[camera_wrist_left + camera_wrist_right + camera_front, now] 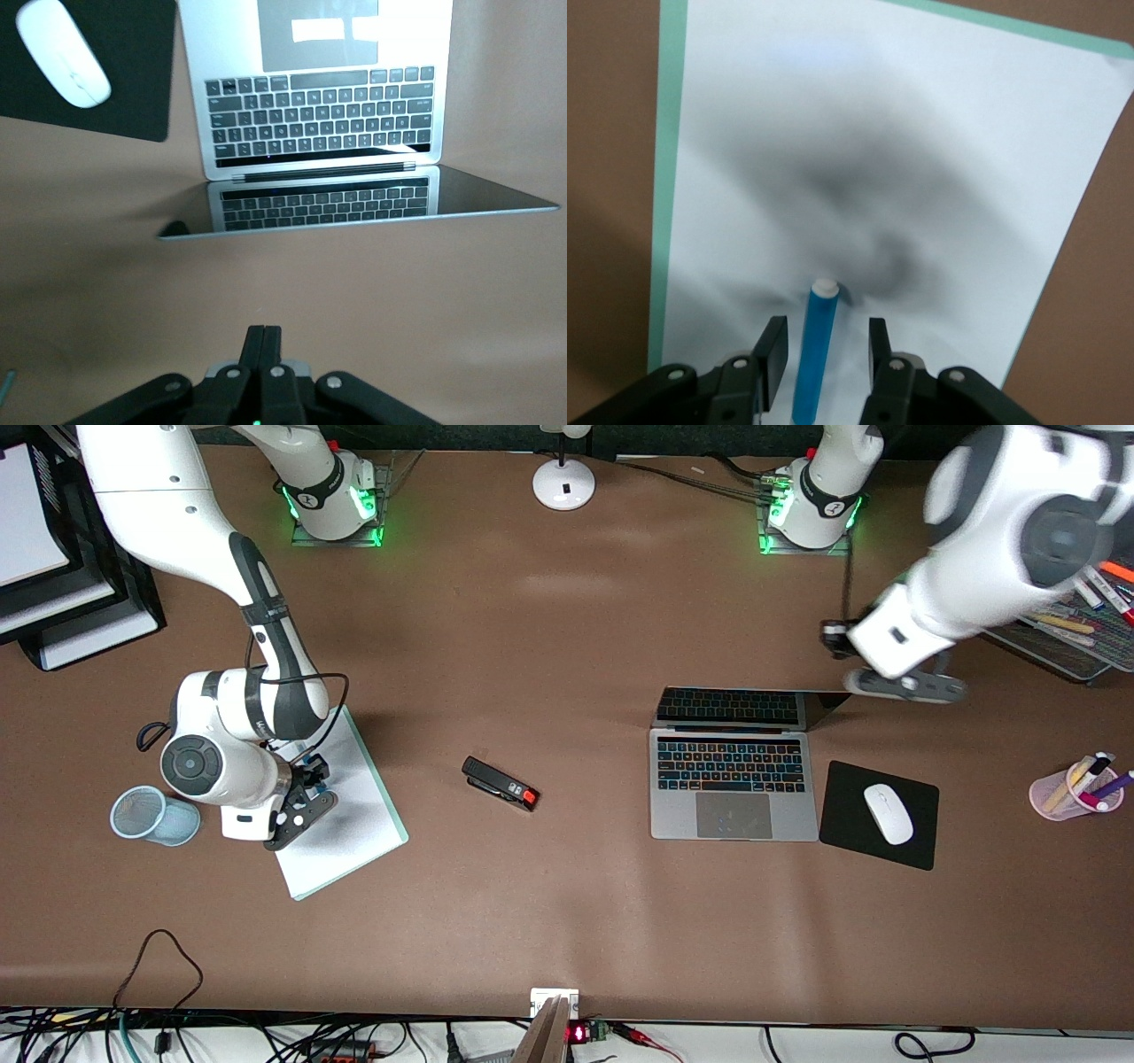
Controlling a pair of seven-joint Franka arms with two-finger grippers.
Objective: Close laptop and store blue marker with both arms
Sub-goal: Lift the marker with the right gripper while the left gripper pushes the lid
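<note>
Two arms, one bench (pixel 567 646), listed from the right arm's end toward the left arm's end.

Item: pale blue mesh cup (pixel 152 816), standing upright at the right arm's end.

Item: white clipboard (pixel 354 841) with a green edge, beside the cup. The blue marker (pixel 815 350) lies on its sheet, pale tip pointing away from the wrist.

Item: right gripper (pixel 824 350), low over the clipboard, released, jaws set either side of the marker and not touching it. Judged step: the grasp of the marker is about to be made. Next move calls for closing squarely on the barrel, then carrying it to a holder.

Item: black stapler (pixel 500 783) with a red end, mid-bench.

Item: the laptop (pixel 733 797), lid open and leaning far back, screen dark.

Item: left gripper (pixel 263 341), clenched on nothing, over bare bench just past the lid's top edge. Judged next: get under or against that edge and swing the lid toward the keys.

Item: black mouse pad (pixel 842 833) carrying a white mouse (pixel 888 813), beside the laptop.

Item: pink cup (pixel 1054 797) of pens, at the left arm's end.
</note>
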